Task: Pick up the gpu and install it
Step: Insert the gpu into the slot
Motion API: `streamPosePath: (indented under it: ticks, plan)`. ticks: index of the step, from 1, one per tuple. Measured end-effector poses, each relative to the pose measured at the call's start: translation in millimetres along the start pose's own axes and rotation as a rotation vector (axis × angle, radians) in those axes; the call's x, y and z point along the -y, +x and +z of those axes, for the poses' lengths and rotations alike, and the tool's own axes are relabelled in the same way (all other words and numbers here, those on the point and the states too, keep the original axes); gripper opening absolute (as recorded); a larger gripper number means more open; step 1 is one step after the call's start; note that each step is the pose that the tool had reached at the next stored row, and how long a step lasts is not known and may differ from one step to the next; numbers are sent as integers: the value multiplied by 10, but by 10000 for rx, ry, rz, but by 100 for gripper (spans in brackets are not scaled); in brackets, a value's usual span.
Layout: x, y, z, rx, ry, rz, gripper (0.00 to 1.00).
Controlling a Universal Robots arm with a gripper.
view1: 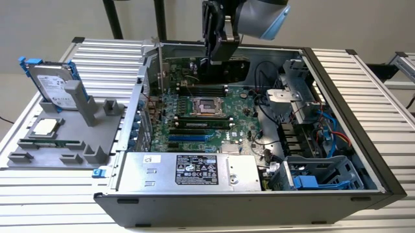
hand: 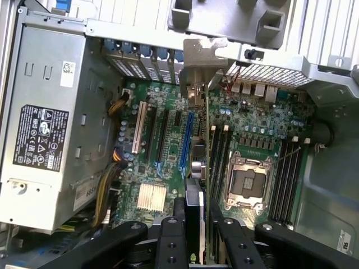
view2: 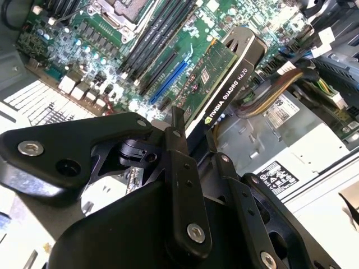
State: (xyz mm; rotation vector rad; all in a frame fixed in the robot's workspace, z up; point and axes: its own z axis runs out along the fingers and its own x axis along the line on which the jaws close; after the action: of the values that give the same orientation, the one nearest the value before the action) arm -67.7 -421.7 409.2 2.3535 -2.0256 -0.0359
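Slatted metal table (view1: 363,87) w/ an open PC case (view1: 246,213) on it. We see the gripper (view1: 217,57) over the motherboard (view1: 194,121), its fingers (view2: 178,162) clamped on the gpu (view2: 219,78). The card runs out from betw. the fingers, edge toward the board. Its silver bracket (hand: 199,61) is at the end far from the fingers, and a blue slot (hand: 185,140) lies just beside the card.
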Motion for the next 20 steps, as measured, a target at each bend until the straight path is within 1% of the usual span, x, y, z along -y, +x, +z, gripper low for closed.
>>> streamPosePath:
  ticks: [14, 20]
  plan:
    - [2, -1, 35, 1, 1, 0, 0]
    - [3, -2, 64, 0, 8, 2, 0]
